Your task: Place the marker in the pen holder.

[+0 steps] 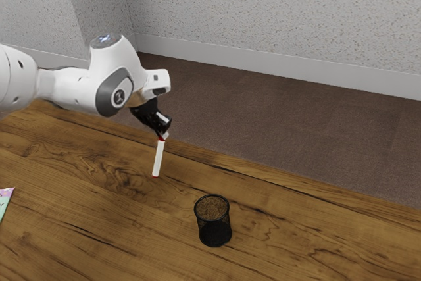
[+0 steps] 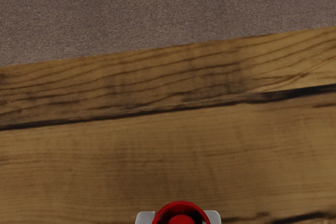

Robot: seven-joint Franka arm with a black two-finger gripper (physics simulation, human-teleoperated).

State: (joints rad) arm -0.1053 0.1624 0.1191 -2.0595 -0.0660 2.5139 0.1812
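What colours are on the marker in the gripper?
The marker is white with red at both ends; the exterior view shows it best.

Arm and packet: cut off by the exterior view's left edge. Marker: upper end partly hidden by gripper; cropped at the wrist view's lower edge.

You have a slim white marker, red at both ends (the wrist view catches a round red end), gripped at its upper end by your gripper. It points down, nearly upright with a slight tilt, apart from the pen holder, toward the exterior view's left of it. That pen holder is a round black mesh cup, standing upright, mouth open.
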